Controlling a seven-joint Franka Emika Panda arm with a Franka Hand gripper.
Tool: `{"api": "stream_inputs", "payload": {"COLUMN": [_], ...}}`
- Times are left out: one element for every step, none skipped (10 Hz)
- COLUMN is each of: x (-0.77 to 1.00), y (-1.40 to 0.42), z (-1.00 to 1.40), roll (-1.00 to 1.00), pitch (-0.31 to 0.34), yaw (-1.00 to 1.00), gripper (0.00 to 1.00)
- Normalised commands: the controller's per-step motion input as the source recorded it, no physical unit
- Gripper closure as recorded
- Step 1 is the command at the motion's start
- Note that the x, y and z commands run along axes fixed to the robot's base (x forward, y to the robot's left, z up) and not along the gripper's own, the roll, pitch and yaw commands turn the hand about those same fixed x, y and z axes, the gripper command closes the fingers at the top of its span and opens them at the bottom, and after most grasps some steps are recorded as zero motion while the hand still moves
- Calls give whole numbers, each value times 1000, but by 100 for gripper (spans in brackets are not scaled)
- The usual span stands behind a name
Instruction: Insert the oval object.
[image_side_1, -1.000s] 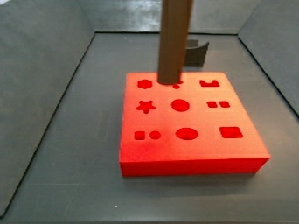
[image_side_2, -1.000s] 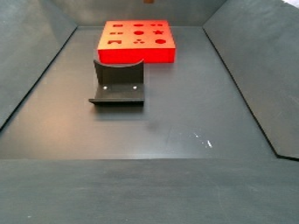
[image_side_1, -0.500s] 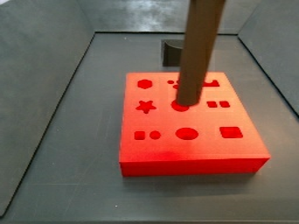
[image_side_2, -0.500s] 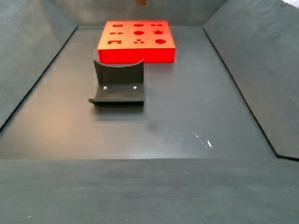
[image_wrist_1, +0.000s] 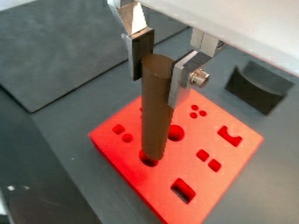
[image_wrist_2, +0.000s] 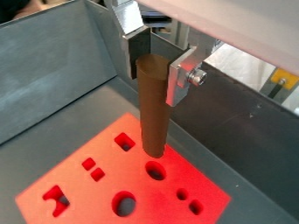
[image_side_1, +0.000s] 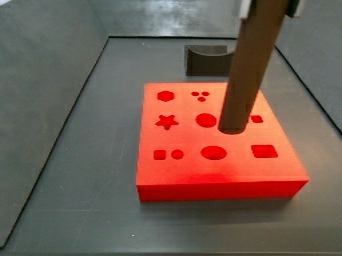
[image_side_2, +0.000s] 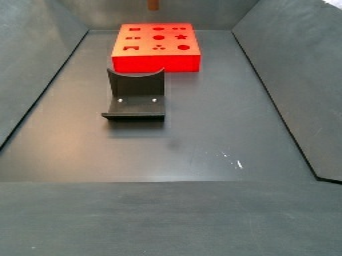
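The oval object, a long matte brown peg (image_side_1: 254, 70), hangs upright over the red block (image_side_1: 201, 176), its lower end well above the top, right of the round hole (image_side_1: 206, 120). An oval hole (image_side_1: 214, 153) lies nearer the front. My gripper (image_wrist_1: 162, 68) is shut on the peg's (image_wrist_1: 156, 114) upper end; both wrist views show this, with the gripper (image_wrist_2: 158, 66) and peg (image_wrist_2: 153, 109) above the block (image_wrist_2: 82, 185). In a wrist view the peg's tip sits by a hole in the block (image_wrist_1: 128, 153). In a side view the block (image_side_2: 158, 62) and the dark fixture show, with just the peg's lower end at the top edge; the gripper is out of view.
The dark fixture (image_side_1: 205, 58) stands behind the block, and shows in a wrist view (image_wrist_1: 260, 86) and in a side view (image_side_2: 135, 95). Grey walls (image_side_1: 54, 90) enclose the dark floor. The block's top has several shaped holes.
The peg, held by the gripper, has moved from the block's back-left holes across to the right and forward, ending beside the round hole.
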Motion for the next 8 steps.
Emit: {"api": "stream_inputs", "payload": {"x": [480, 331, 146, 0, 0, -91, -11, -94], "y": [0, 0, 0, 0, 0, 0, -77, 0], "z": [-40, -46, 0, 0, -209, -217, -357, -377], "roll": [53, 59, 63, 4, 354, 500, 360, 96], "pitch": [39, 27, 27, 0, 19, 34, 0, -23], "yaw": [-449, -329, -137, 0, 0, 9, 0, 0], "gripper": [100, 100, 100, 100, 100, 100, 100, 100]}}
